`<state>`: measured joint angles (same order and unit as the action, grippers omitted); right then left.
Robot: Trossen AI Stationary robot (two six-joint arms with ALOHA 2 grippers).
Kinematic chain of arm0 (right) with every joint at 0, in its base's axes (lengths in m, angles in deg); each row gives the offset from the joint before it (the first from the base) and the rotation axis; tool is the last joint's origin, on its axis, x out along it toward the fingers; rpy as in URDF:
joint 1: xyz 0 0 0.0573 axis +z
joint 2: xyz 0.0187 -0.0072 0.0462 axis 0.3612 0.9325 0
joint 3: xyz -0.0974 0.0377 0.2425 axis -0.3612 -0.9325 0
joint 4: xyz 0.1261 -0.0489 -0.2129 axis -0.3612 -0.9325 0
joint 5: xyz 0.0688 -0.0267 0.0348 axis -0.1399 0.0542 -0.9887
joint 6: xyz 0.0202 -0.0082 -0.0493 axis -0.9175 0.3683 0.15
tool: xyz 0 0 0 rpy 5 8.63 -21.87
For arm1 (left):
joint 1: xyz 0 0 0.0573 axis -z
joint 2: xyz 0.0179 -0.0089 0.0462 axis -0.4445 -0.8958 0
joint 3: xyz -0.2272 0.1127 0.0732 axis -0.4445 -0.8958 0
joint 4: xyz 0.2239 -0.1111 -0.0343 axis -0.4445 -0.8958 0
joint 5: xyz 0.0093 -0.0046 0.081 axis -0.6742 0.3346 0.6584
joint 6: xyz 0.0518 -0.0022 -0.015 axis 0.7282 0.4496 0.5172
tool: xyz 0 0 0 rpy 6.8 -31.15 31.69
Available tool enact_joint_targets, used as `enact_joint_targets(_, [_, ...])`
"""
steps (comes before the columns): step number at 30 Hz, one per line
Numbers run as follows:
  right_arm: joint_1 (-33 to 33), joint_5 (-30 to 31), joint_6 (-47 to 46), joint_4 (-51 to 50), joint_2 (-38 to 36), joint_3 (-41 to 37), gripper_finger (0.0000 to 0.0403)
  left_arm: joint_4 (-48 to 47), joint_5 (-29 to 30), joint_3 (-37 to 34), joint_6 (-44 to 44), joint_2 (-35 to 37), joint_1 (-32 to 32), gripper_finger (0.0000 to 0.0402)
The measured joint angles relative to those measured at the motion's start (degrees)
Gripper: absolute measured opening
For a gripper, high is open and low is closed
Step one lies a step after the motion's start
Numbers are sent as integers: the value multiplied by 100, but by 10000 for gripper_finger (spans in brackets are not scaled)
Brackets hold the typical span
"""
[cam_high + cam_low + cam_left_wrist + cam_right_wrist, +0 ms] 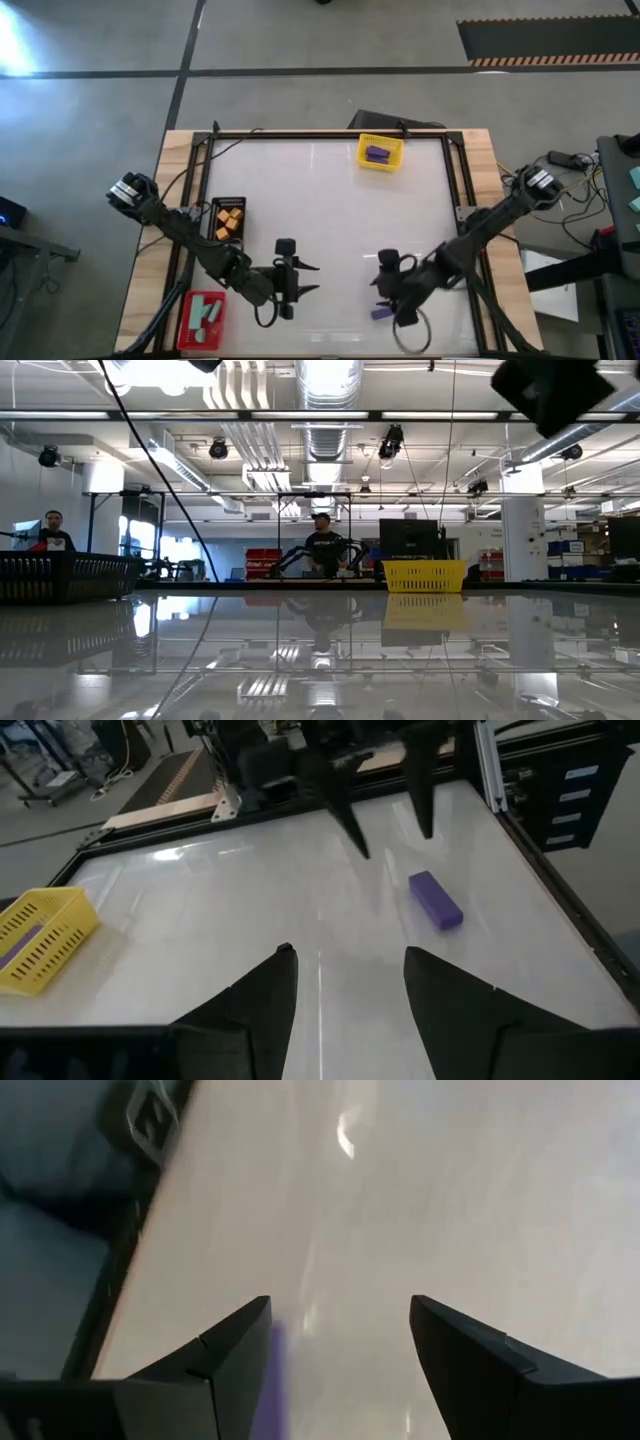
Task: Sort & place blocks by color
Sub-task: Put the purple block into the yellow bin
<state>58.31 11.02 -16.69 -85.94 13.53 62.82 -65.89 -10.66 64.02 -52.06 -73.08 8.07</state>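
Note:
One purple bar [380, 313] lies flat on the white table near its near edge; it also shows in the left wrist view [435, 900]. My right gripper [386, 285] hovers open just beside it on the far side, fingers pointing down, and only a purple sliver [268, 1380] shows by one finger. My left gripper [308, 277] is open, high over the table to the left, pointing toward the bar. Two purple bars [377, 154] lie in the yellow tray [364, 163]. Orange cubes [229, 222] fill the black tray, and mint bars [205, 315] lie in the red tray.
The yellow tray stands at the table's far edge, the black tray [228, 203] at the left side and the red tray [188, 330] at the near left corner. A black frame [455, 180] rims the white table. People stand in the room beyond [322, 545].

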Motion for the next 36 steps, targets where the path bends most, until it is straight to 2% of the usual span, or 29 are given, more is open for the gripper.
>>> enact_joint_targets(6, [260,-541,-744,-1759,1014,1045,228,43,-3,3,-10,2,2,169])
enact_joint_targets(11, [409,-826,-845,-2333,1625,1519,228,57,-6,31,-16,7,9,169])
enact_joint_targets(22, [410,-914,-869,-2145,1820,1467,228,59,-19,33,-23,7,11,169])
enact_joint_targets(29, [410,-1051,-1140,-1325,1820,899,226,59,-17,30,-10,7,11,169])
enact_joint_targets(36, [410,-1036,-1197,-357,1805,140,203,64,-16,35,-7,7,9,169])
